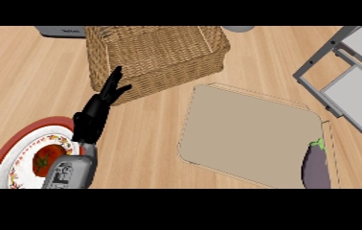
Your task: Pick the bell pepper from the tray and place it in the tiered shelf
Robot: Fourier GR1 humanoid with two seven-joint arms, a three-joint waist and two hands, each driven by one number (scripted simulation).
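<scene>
A beige tray (247, 128) lies flat at centre right. At its lower right corner rests a dark purple vegetable with a green stalk (316, 166), shaped like an eggplant; no bell pepper shows on the tray. The grey tiered shelf (339, 80) comes in at the right edge, just beyond the tray. My left hand (92, 116) stands at the left with its fingers straight and pointing up, open and holding nothing, well left of the tray. My right hand does not show.
A wicker basket (155, 56) stands at the back, close above the left hand's fingertips. A red-rimmed patterned plate (21, 150) at lower left holds a red tomato-like vegetable (48, 158). A grey appliance (60, 31) sits at the top left.
</scene>
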